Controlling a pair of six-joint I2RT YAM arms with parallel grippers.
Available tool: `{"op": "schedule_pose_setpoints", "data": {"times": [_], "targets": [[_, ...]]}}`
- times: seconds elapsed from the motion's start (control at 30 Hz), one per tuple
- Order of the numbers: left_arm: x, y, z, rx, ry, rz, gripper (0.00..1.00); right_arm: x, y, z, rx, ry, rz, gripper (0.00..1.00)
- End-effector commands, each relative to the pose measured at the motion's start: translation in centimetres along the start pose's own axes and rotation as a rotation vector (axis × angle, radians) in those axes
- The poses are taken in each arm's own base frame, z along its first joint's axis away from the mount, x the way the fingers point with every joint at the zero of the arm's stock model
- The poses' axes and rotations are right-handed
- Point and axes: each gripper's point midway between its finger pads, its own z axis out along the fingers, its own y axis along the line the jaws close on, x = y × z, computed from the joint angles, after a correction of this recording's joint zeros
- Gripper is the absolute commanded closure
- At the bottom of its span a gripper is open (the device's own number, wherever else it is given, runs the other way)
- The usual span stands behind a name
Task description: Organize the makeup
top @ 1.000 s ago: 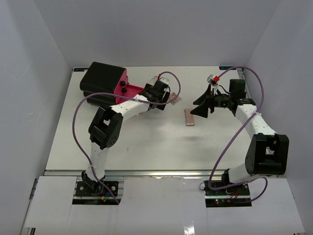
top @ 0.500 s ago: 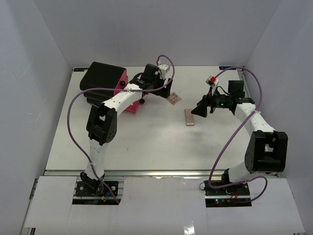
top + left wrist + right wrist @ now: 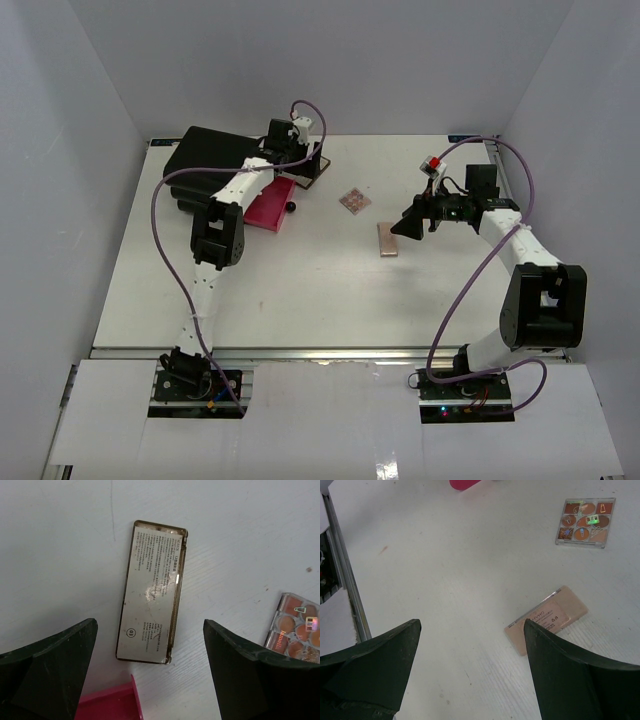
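My left gripper (image 3: pixel 303 160) is open and empty above the table's back, beside the box. Below it lies the grey flat compact (image 3: pixel 152 612), label side up, between the spread fingers in the left wrist view (image 3: pixel 150 680); in the top view it (image 3: pixel 322 168) shows at the gripper's tip. The pink square palette (image 3: pixel 353 201) lies mid-table and shows at the left wrist view's right edge (image 3: pixel 297 629). The pink rectangular palette (image 3: pixel 387 239) lies just left of my open, empty right gripper (image 3: pixel 412 222), near its right finger (image 3: pixel 547 617). The bottle and the tubes are not in view.
The big black box (image 3: pixel 205 160) stands at the back left with one pink drawer (image 3: pixel 272 203) pulled out, its black knob (image 3: pixel 291 207) toward the middle. The drawer's corner shows in the left wrist view (image 3: pixel 110 702). The side walls stand close on both sides.
My left arm has moved a short way back from just right of the drawer to the grey compact. The square palette has come into open view. The right arm has barely moved.
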Motion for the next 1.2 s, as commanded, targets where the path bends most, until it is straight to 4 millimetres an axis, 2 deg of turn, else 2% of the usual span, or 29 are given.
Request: {"op": "schedule_pose_setpoints", "data": {"times": [0.0,0.23,0.47,0.57,0.77,0.97,1.17], "targets": [[-2.9,-1.2,0.0,0.066,-0.088,0.043,0.02,-1.3,-1.0,-0.9,0.016,-0.026,-0.025,0.1],[-1.0,-0.7,1.7,0.057,-0.064,0.029,0.02,-1.0,-1.3,-0.8,0.012,-0.017,-0.011,0.1],[0.7,-0.9,3.1,0.025,-0.036,0.038,0.09,-0.8,-1.5,-0.8,0.009,-0.016,-0.001,0.09],[1.7,-1.1,3.9,-0.008,-0.021,0.059,0.14,-0.9,-1.5,-0.9,0.008,-0.02,-0.001,0.09],[2.2,-1.5,4.6,-0.077,-0.016,0.113,0.23,-1.1,-1.3,-1.1,-0.005,-0.029,0.005,0.1],[1.8,-2.4,4.7,-0.101,-0.029,0.143,0.48,-1.3,-1.2,-1.2,-0.008,-0.035,0.002,0.09],[-0.2,-4.1,3.9,-0.078,-0.072,0.149,0.64,-1.4,-1.1,-1.4,-0.012,-0.04,0.0,0.1]]}}
